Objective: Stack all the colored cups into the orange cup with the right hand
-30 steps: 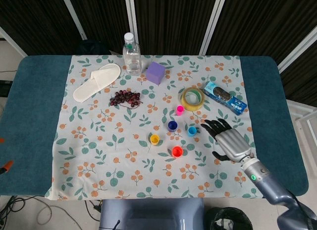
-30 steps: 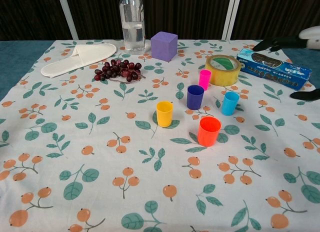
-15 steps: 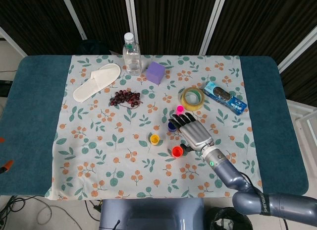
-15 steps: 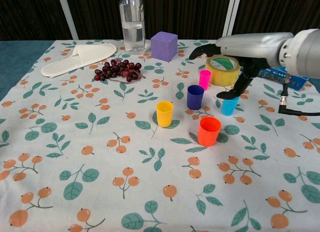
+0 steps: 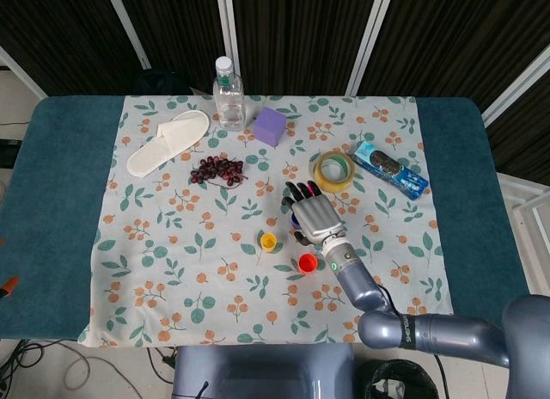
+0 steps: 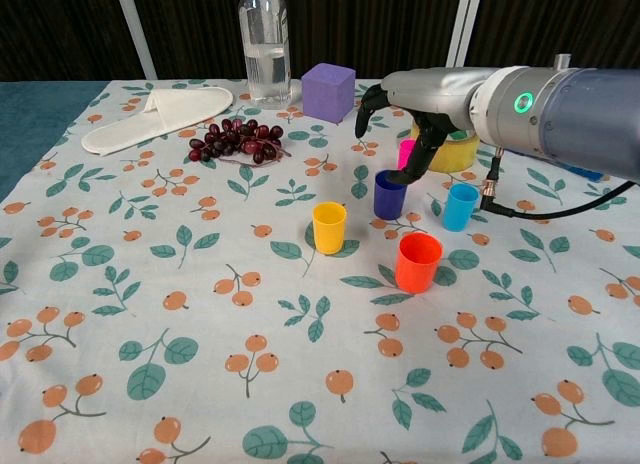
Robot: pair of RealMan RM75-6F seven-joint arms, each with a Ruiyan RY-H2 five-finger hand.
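The orange cup (image 6: pixel 417 262) stands upright near the middle of the cloth, with the yellow cup (image 6: pixel 328 227) to its left. Behind it stand the dark blue cup (image 6: pixel 389 195), the light blue cup (image 6: pixel 460 206) and the pink cup (image 6: pixel 406 156). My right hand (image 6: pixel 418 102) hovers over the dark blue cup with its fingers spread and curved down. It holds nothing, and its thumb hangs close to that cup's rim and partly hides the pink cup. In the head view the right hand (image 5: pixel 314 217) covers both blue cups; the orange cup (image 5: pixel 308 262) and yellow cup (image 5: pixel 268 241) show. Only the tip of my left hand is in sight, at the left edge of the head view.
A roll of yellow tape (image 6: pixel 452 144) lies just behind the hand. A purple block (image 6: pixel 328 91), a water bottle (image 6: pixel 265 39), grapes (image 6: pixel 235 139) and a white slipper (image 6: pixel 155 114) sit at the back left. A blue packet (image 5: pixel 391 168) lies at the right.
My right hand has swung left from the cloth's right edge, past the light blue cup, to above the dark blue cup. No cup has moved.
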